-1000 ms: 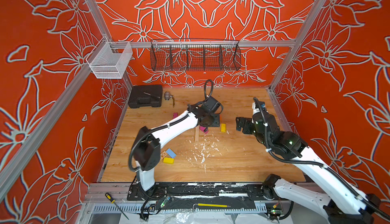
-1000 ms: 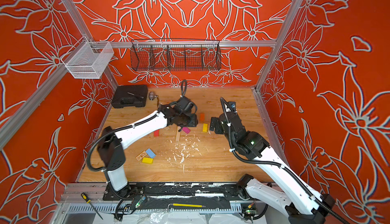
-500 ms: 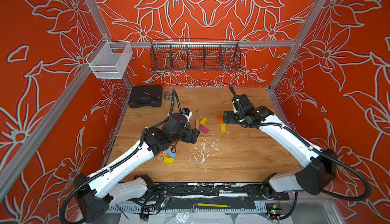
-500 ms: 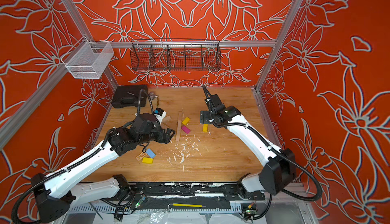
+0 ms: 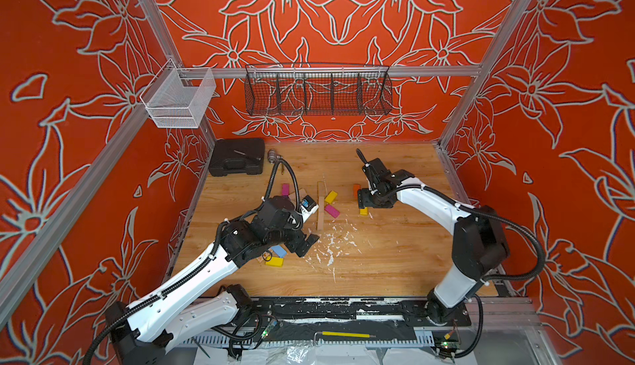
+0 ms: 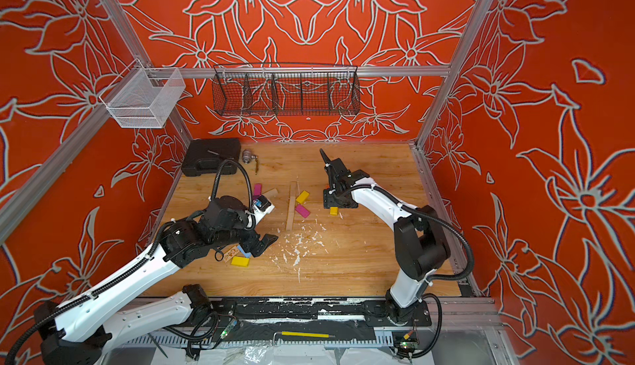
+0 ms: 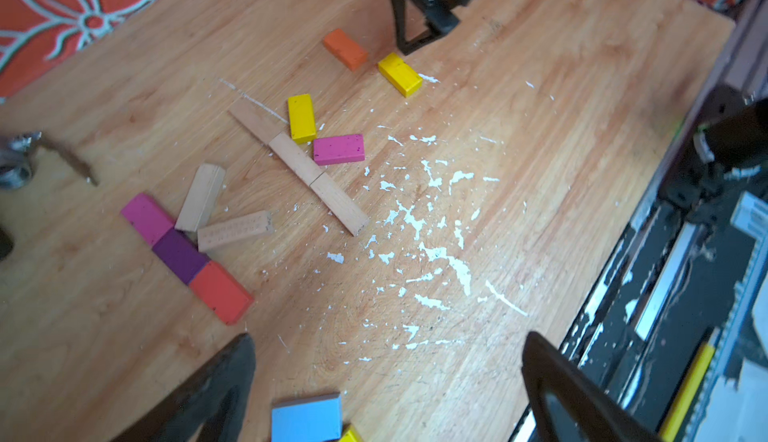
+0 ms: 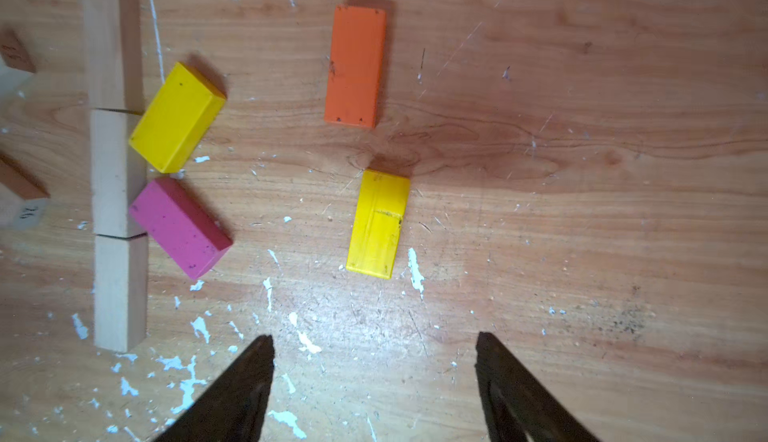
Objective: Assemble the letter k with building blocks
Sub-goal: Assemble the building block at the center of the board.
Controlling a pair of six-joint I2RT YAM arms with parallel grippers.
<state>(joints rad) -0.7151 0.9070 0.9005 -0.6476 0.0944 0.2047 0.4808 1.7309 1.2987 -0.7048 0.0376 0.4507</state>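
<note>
Three plain wood building blocks lie end to end in a row (image 5: pixel 320 205) (image 7: pixel 299 165) (image 8: pixel 118 169). A yellow block (image 7: pixel 301 118) and a magenta block (image 7: pixel 338 149) angle off its side. My right gripper (image 5: pixel 362 205) (image 8: pixel 374 336) hovers open and empty by an orange block (image 8: pixel 355 65) and a second yellow block (image 8: pixel 378 223). My left gripper (image 5: pixel 307 243) (image 7: pixel 386 338) is open wide and empty near a light blue block (image 7: pixel 306 419), a yellow block (image 5: pixel 274 262) and a printed plank (image 6: pixel 229 253). Pink (image 7: pixel 147 217), purple (image 7: pixel 179 256) and red (image 7: pixel 221 292) blocks lie in a line beside two plain planks (image 7: pixel 200 197).
White flecks (image 5: pixel 330 246) litter the wooden floor in front of the row. A black case (image 5: pixel 237 156) and a metal fitting (image 5: pixel 272 155) sit at the back left. A black wire basket (image 5: pixel 318 92) and a white mesh basket (image 5: pixel 178 100) hang on the walls.
My left arm has drawn back from the magenta block toward the front left and its jaws have opened wide. My right arm has swung over the orange and yellow blocks, its jaws narrowing somewhat.
</note>
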